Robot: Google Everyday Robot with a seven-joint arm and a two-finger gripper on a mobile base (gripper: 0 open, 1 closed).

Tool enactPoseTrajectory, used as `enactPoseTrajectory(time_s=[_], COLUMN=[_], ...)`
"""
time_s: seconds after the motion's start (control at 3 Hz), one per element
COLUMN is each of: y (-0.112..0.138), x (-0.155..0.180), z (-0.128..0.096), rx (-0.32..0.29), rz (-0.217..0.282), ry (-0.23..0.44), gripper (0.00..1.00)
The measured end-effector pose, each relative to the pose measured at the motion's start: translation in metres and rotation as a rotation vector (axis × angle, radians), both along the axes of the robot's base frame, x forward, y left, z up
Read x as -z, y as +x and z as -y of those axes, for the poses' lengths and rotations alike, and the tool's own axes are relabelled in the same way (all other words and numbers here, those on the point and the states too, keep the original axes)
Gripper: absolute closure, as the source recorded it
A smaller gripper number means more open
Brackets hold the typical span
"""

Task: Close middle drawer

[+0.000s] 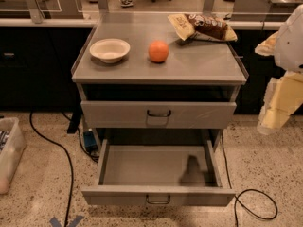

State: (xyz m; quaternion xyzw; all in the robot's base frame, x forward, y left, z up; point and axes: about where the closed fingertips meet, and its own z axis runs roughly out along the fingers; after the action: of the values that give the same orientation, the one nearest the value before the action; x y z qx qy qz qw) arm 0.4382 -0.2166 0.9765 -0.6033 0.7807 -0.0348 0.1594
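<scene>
The middle drawer (pixel 151 167), shallow grey metal, stands pulled far out beneath the counter's front edge, level and square. A small dark loop handle (pixel 158 200) sits at the centre of its flat front. The pincer (pixel 277 110) hangs beyond the counter's right edge, apart from the drawer.

Arm (pixel 292 34): enters at right edge, cut off by frame. White rounded housing uppermost, with small cream part projecting leftward beside it. Cream segments step downward and leftward below housing. Gripper (pixel 273 119): lowest cream part, right side of view, suspended in air, touching nothing.
</scene>
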Motion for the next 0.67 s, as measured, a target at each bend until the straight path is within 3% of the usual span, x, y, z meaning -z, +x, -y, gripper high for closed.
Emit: enactPoseTrajectory(time_s=[0.67], y=[0.0036], x=[-0.0009], z=[0.003], rx=[0.028], rz=[0.019], ry=[-0.001], gripper=[0.0])
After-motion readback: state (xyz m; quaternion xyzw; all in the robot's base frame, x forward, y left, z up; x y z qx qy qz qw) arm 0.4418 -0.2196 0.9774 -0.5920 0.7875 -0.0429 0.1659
